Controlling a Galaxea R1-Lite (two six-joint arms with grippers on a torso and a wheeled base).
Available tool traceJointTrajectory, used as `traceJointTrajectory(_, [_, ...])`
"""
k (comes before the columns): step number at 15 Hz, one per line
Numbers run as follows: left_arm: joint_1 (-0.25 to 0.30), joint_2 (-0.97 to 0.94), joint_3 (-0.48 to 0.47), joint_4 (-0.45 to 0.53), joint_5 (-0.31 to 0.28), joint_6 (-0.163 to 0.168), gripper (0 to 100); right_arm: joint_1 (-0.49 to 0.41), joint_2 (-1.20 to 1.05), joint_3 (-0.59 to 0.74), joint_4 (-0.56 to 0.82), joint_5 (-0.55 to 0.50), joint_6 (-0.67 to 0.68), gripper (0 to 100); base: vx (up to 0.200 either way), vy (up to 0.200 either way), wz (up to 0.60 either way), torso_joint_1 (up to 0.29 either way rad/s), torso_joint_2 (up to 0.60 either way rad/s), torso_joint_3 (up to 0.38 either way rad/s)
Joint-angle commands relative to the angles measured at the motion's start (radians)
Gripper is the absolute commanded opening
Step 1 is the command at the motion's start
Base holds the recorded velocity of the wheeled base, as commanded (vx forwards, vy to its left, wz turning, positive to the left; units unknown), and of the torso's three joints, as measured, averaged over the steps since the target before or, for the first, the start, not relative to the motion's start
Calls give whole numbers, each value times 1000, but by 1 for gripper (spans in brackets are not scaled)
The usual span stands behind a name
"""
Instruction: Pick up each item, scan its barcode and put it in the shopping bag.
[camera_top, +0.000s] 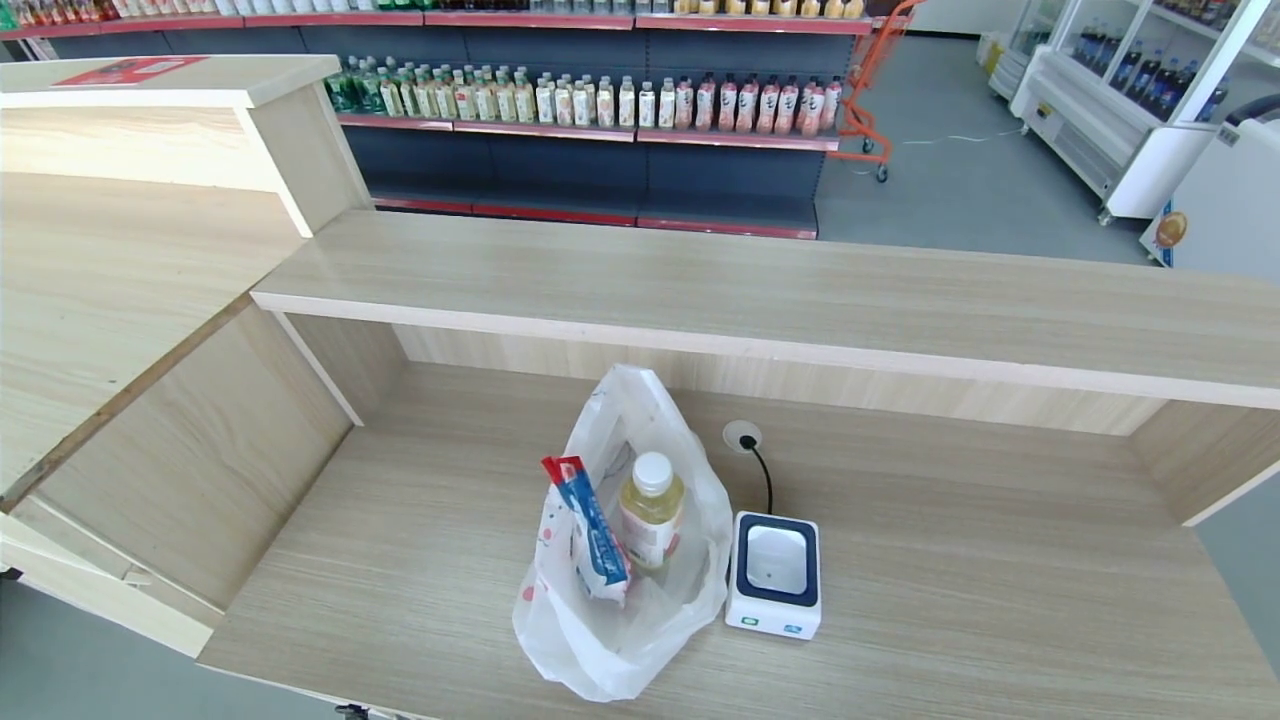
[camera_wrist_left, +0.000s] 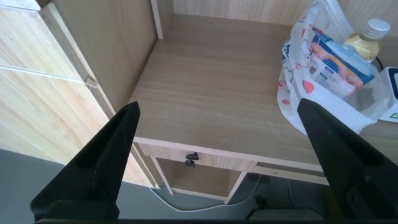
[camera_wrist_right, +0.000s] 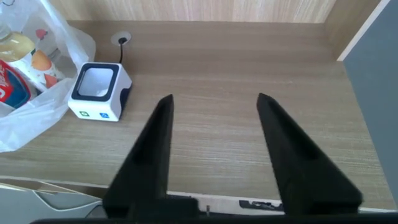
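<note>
Shopping bag (camera_top: 598, 652) stands near the front edge of the surface (camera_top: 1000, 600), holding a bottle (camera_top: 651, 510) and a packet (camera_top: 592, 530), with the scanner (camera_top: 775, 573) just beside it. Left claw (camera_wrist_left: 219, 111) and right claw (camera_wrist_right: 214, 99) hang released, empty.

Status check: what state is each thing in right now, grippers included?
Shopping bag: open, standing on the counter.
Bottle: capped, upright inside the bag.
Snack packet: inside the bag, leaning.
Barcode scanner: beside the bag, facing up, cable attached.
Left gripper: open, empty.
Right gripper: open, empty.
</note>
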Motion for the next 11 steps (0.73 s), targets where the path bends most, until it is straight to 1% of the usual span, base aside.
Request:
traceJointTrajectory(1, [0, 0, 0, 0, 0, -1, 100, 0, 2, 0, 0, -1, 12, 0, 0, 0, 0, 0, 0, 0])
traceJointTrajectory(11, [0, 0, 0, 0, 0, -1, 100, 0, 2, 0, -2, -1, 14, 0, 0, 0, 0, 0, 0, 0])
